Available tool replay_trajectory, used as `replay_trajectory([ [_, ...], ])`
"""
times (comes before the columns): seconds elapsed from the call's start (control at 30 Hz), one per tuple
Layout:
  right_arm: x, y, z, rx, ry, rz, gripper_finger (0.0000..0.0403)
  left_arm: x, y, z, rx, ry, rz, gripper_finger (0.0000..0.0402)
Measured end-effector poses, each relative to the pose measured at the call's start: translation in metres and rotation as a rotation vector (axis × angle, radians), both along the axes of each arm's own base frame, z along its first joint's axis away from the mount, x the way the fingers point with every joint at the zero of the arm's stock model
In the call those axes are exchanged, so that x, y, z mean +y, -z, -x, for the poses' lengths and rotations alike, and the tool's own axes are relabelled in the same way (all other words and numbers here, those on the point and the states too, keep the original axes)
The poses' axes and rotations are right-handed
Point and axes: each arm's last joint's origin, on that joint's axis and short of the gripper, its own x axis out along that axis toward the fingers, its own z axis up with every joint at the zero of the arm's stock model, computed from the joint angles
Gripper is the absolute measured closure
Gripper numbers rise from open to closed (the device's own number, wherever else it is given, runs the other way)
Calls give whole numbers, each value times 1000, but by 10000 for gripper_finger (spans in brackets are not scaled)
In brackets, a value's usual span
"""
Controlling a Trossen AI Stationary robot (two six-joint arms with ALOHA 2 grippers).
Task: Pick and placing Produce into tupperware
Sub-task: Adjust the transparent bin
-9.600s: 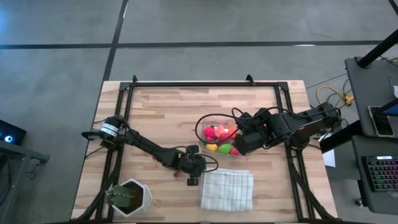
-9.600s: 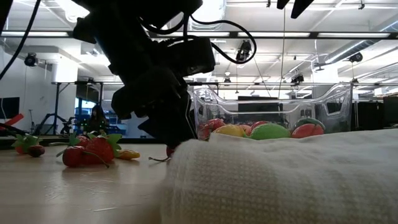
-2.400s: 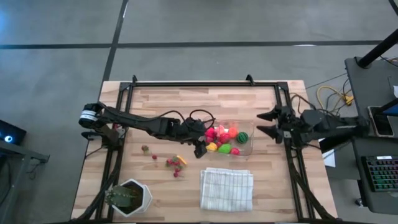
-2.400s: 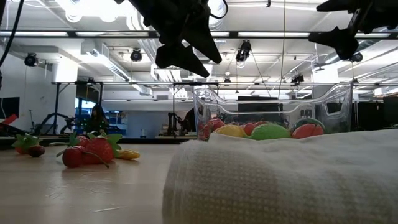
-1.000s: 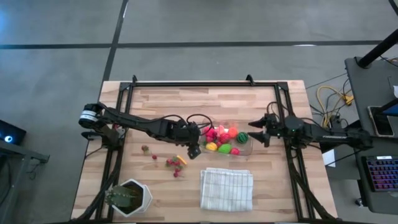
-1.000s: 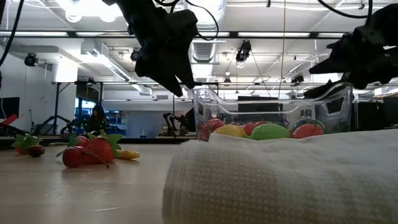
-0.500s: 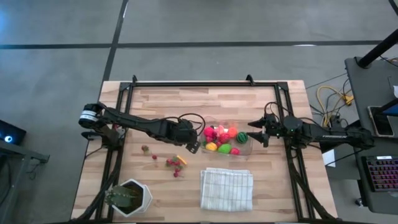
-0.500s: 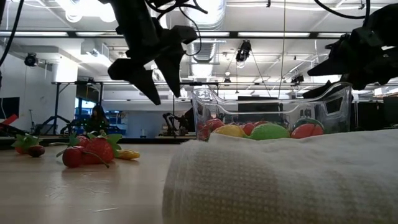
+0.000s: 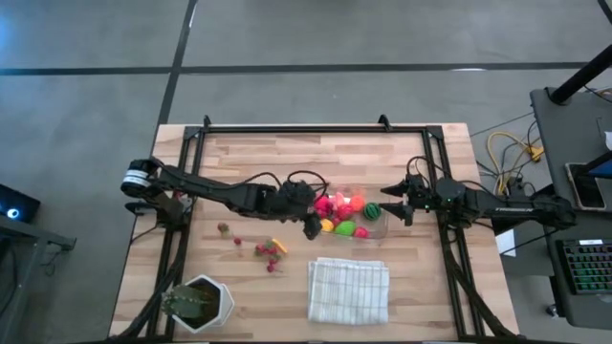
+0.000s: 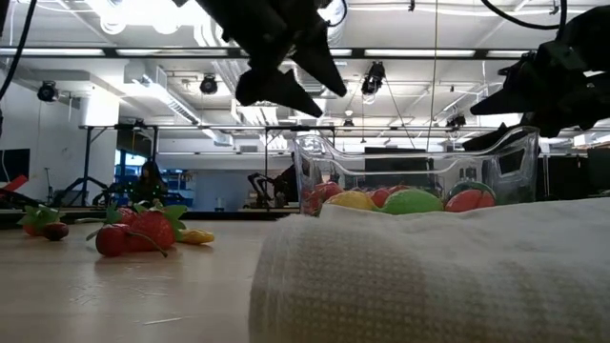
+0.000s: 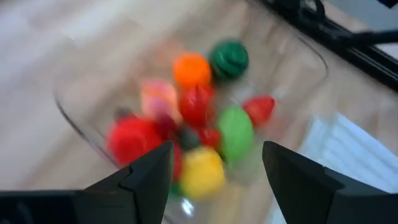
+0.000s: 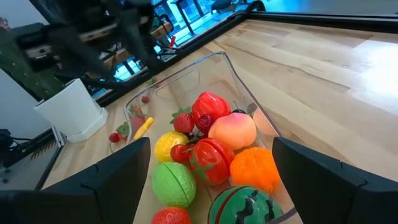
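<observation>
Hovering with fingers apart and empty, the left gripper (image 9: 312, 227) is facing the tupperware (image 9: 380, 227); centre-left strawberries (image 9: 269, 251) look light, rigid, slippery—pinch across the body. Right gripper (image 9: 388, 204) is waiting, spread.

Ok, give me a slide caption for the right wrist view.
Open right gripper facing the clear tupperware filled with toy produce, with the white plant pot beyond.

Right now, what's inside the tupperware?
The tupperware holds toy produce: a striped green ball, an orange, a peach piece, red pieces, a yellow one and a green one. Anything beneath that pile is covered.
</observation>
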Motion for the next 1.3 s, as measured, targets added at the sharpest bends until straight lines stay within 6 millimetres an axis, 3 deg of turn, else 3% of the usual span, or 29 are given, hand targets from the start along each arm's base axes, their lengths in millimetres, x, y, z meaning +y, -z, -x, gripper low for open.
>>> replay_trajectory([
  [0.23, 0, 0, 0, -1, 0, 1, 74, 33, 7, -2, 49, -121, -97, 171],
  [0.57, 0, 0, 0, -2, 0, 1, 74, 57, 23, -4, 155, -32, -73, 171],
  [0.8, 0, 0, 0, -1, 0, 2, 74, 63, 46, -10, 222, 37, 23, 171],
  [1.3, 0, 0, 0, -1, 0, 2, 74, 60, 50, 16, 515, -3, 90, 171],
])
